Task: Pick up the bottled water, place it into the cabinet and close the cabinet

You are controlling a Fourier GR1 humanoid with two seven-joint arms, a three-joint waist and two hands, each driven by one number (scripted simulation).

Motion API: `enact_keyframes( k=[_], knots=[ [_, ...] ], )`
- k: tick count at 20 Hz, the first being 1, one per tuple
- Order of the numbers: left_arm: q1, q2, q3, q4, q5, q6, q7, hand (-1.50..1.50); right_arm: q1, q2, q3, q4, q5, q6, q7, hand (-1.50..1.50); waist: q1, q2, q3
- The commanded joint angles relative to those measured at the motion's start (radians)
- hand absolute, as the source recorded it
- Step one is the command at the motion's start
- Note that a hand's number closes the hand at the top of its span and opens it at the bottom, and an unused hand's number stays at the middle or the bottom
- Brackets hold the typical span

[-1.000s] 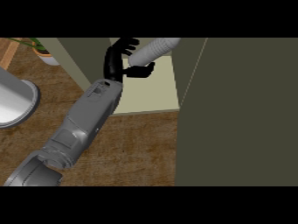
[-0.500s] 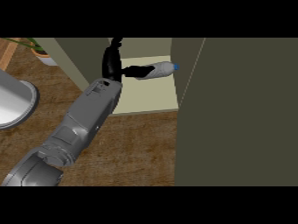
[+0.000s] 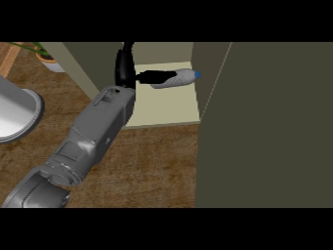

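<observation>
A single head view looks steeply down, close above the grey forearm (image 3: 90,139) and olive cabinet (image 3: 284,122).

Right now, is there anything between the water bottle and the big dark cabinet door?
No. In the head view, only bare pale cabinet shelf lies between the bottled water, lying on its side, and the open cabinet door.

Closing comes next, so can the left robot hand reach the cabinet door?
Probably yes: the left robot hand is at the bottled water, and the open cabinet door stands beside it, unblocked.
</observation>
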Motion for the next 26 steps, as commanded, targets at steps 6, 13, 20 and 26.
enact_keyframes(
  k=[6,13,20,26],
  knots=[
    [0.102,0.046,0.069,-0.079,0.061,-0.245,-0.176,-1.5,0.045,-0.023,-0.003,-0.037,0.005,-0.007,-0.003,-1.5,0.045,-0.014,-0.002],
    [0.149,0.013,0.044,-0.178,0.073,-0.298,-0.173,-1.5,0.088,-0.052,-0.04,-0.092,-0.027,-0.005,-0.001,-1.5,0.08,-0.032,-0.001],
    [0.191,-0.009,-0.018,-0.287,0.143,-0.348,-0.133,-1.5,0.079,-0.01,0.014,-0.068,0.039,-0.06,0.007,-1.5,0.108,-0.04,-0.001],
    [0.369,-0.031,-0.144,-0.462,0.202,-0.389,-0.124,-1.5,0.148,-0.027,0.037,-0.113,0.028,-0.055,-0.001,-1.5,0.114,-0.047,-0.001]
  ],
)
